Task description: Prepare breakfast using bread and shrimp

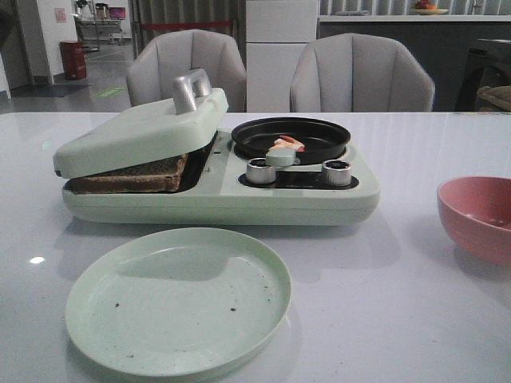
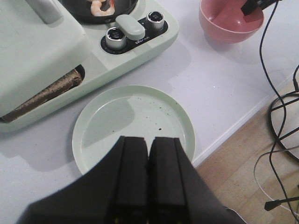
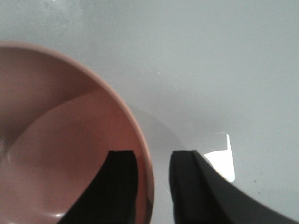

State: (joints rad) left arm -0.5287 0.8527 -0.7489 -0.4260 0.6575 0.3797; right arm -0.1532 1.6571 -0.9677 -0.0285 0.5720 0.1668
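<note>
**Bread under lid, shrimp in pan**

Bread (image 1: 132, 174) sits in the press; shrimp (image 1: 286, 144) in the black pan (image 1: 319, 137). Left pincer (image 2: 148, 158) pressed together high up to the left of the green plate (image 2: 112, 116). Right pincer (image 3: 153, 163) spread, straddling the pink bowl (image 3: 56, 116) rim (pinch squarely, lift level).

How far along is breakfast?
Done: bread sits under the lid of the maker; shrimp is in the pan. In hand: nothing. Left claw is shut high up to the left of the green plate; right claw is open astride the pink bowl's rim. Left: plating, since the plate is bare.
</note>
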